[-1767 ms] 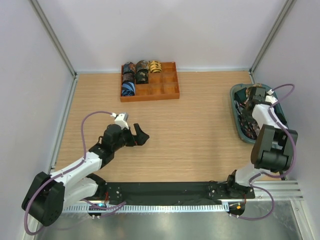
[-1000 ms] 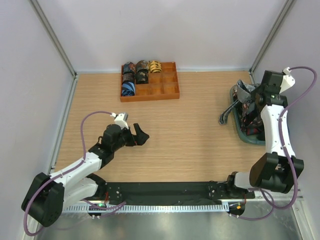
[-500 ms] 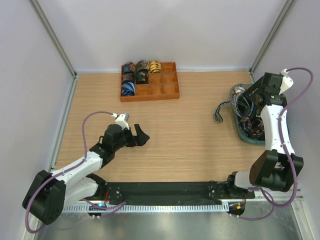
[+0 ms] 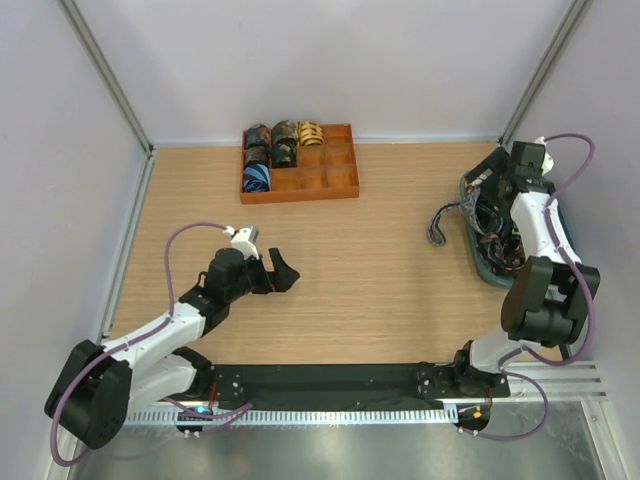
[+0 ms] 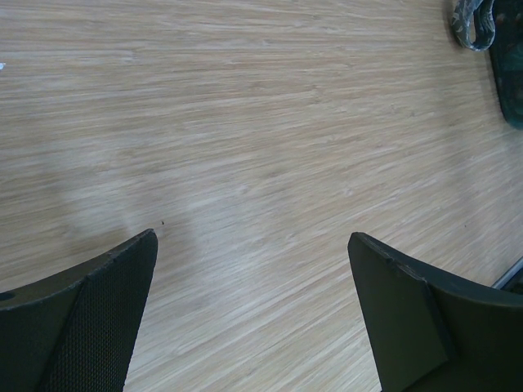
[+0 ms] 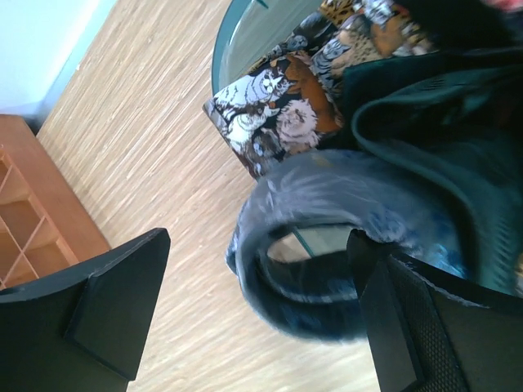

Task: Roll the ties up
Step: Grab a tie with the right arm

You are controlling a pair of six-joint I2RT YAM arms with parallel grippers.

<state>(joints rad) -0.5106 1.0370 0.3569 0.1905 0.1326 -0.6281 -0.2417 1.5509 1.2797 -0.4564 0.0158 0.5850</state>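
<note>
My left gripper (image 5: 253,238) has its jaws spread wide with nothing between them, only bare table (image 5: 245,122) beneath. That wrist view shows little else. Far ahead and right of the jaws are a loop of the grey-blue tie (image 5: 474,20) and a sliver of the basket (image 5: 511,90).

My right gripper (image 6: 257,241) is also spread and pinches nothing. The blurred grey-blue loop hangs just beyond the gap between my fingers, spilling over the basket rim onto the wood. Only this view shows a cat-print tie (image 6: 278,114) lying above the loop, dark green fabric heaped toward my right finger, and a corner of the tray (image 6: 41,212) off past my left finger.

Only the overhead view shows the rolled ties (image 4: 272,152), packed in the tray's left compartments, well ahead of my left jaws. Open wood lies between my two grippers. The right one sits close to the side wall (image 4: 600,100) and has room only to its left.
</note>
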